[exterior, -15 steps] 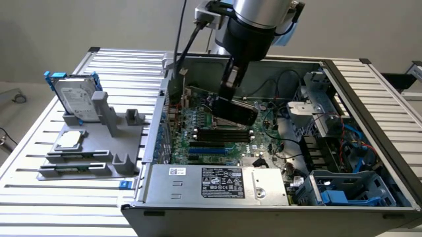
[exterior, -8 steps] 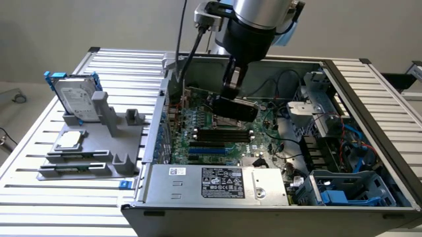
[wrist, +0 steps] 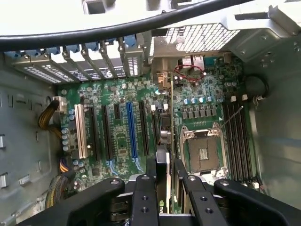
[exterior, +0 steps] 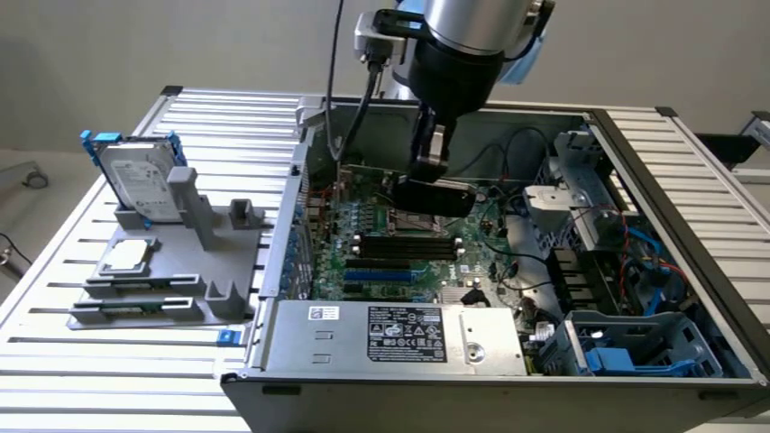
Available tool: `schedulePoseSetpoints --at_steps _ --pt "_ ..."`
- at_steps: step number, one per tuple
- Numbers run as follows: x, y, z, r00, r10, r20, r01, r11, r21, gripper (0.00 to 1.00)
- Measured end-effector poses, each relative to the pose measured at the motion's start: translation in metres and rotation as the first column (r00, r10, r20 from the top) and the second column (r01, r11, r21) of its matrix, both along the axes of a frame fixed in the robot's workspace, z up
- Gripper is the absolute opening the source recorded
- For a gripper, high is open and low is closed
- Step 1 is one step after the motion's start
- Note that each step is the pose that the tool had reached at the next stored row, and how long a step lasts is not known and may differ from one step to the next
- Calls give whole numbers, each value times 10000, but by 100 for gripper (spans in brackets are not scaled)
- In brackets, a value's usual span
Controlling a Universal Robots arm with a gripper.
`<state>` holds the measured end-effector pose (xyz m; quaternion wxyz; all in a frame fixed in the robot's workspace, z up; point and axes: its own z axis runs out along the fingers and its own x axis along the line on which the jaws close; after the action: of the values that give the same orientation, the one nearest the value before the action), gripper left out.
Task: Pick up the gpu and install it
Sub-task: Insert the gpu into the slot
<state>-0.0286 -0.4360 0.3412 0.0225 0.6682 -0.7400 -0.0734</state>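
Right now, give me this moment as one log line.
pincer: shut on gpu | gpu: inside case, over motherboard | seated: cannot tell | drive: on rack outside case

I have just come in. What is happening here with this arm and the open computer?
The robot arm's pincer is shut on the gpu and holds it inside the open computer case, just above the motherboard. In the wrist view the card stands on edge between the fingers, to the right of the expansion slots; I cannot tell if it touches a slot. The hard drive and the processor chip sit on the grey holder, to the exterior view's left of the case.
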Motion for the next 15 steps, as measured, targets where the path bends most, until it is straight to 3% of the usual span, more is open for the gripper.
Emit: schedulePoseSetpoints --at_steps 6,8,10,15 --pt "0 0 -13 9960 758 463 -759 9971 -8 26" --pt "-1 1 -23 9938 945 583 -946 9955 -17 26" --pt "-11 -1 -41 9920 1068 668 -1070 9943 -19 26" --pt "-110 -17 -109 9908 1123 761 -1127 9936 10 26"
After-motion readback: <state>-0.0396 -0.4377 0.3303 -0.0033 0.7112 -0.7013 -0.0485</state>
